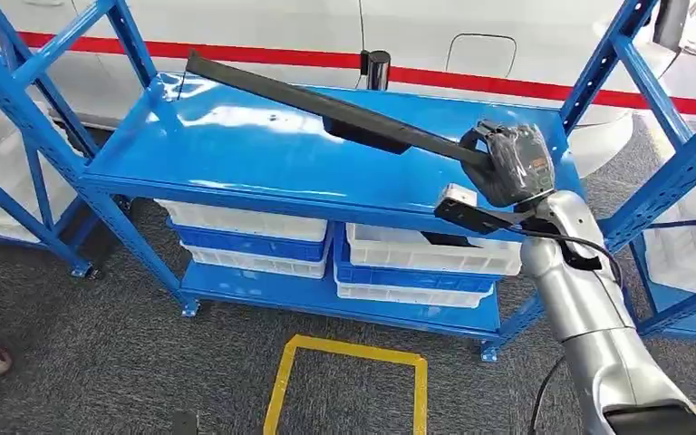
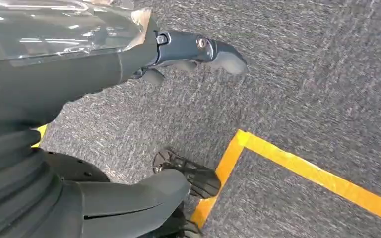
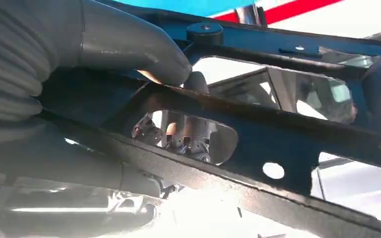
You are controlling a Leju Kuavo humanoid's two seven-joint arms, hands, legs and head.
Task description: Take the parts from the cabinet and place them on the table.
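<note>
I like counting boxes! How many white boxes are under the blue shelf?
4. Two stacked on the left, upper and lower; two stacked on the right, upper and lower, all beneath the blue shelf. More may be hidden behind them.

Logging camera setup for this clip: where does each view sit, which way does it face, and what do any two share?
Head: high on the body, facing forward and down at the blue rack; right hand holds the long black part.
Left wrist: behind the hanging left hand, facing the grey carpet.
Right wrist: behind the right hand, close on the part.
Shared: head and right wrist both show that hand and part.
</note>
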